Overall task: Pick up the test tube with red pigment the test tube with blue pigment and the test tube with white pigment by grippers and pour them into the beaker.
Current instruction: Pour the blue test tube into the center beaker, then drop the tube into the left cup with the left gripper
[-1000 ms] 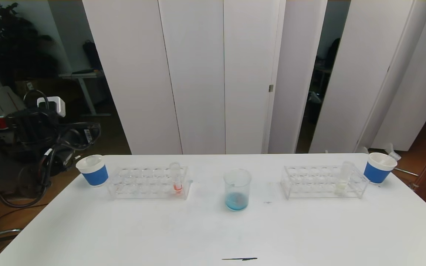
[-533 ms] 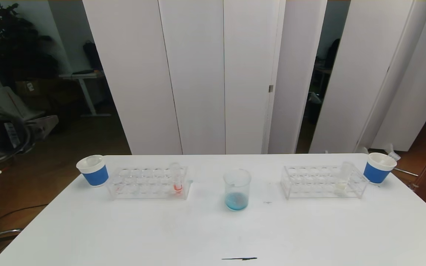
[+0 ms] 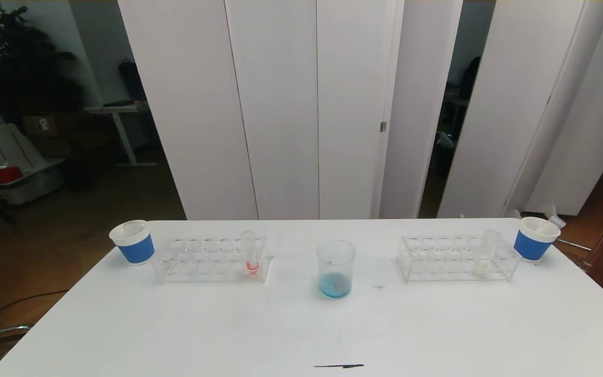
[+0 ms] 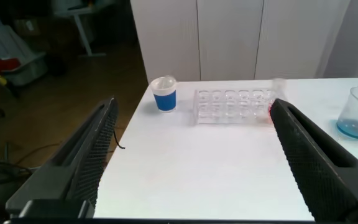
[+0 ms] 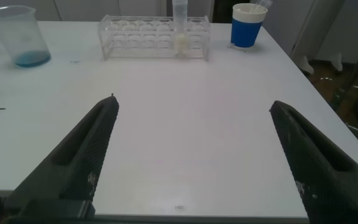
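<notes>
Both grippers' jaws gape, well apart from the beaker [image 3: 336, 268]

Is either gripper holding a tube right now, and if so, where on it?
Nothing is held. The left gripper and the right gripper are both open and empty, off the table's near side. The red tube and white tube stand in their racks.

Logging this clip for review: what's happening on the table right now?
Nothing is being held. Both sets of jaws, left gripper and right gripper, are open and pulled back off the table. The beaker already holds blue liquid. The red tube stands in the left rack and the white tube in the right rack, neither poured yet.
</notes>
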You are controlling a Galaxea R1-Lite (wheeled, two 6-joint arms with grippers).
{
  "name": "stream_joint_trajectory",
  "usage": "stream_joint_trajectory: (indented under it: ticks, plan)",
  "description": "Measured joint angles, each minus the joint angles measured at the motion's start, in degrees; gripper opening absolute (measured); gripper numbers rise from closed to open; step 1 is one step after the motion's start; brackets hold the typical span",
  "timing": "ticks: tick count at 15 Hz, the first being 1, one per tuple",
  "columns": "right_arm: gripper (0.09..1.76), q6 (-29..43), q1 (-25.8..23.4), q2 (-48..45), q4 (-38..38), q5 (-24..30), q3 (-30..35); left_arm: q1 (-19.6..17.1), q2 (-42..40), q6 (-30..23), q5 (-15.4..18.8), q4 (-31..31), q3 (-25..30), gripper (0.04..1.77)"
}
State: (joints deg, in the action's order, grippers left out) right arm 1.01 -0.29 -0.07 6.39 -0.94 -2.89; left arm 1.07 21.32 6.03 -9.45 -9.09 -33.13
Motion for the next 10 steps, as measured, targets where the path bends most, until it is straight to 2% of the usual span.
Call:
stream_joint_trajectory:
  ticks: [2,6,8,10]
  plan:
    - [1.74,0.00,0.00,0.00,0.00,-0.05,0.00,-0.33,-7.24,0.72,1.74,-1.24,4.91,1.74]
    - [1.74,0.02,0.00,0.00,-0.02,0.00,-0.02,-0.72,-17.86,3.08,7.63,-0.60,14.64,1.74]
    - [1.74,0.02,0.00,0.00,0.00,-0.02,-0.02,-0.78,-20.03,3.35,8.00,0.00,18.20,1.74]
    - [1.74,0.02,0.00,0.00,0.00,0.00,-0.02,-0.80,-21.03,3.36,8.16,3.23,23.22,1.74]
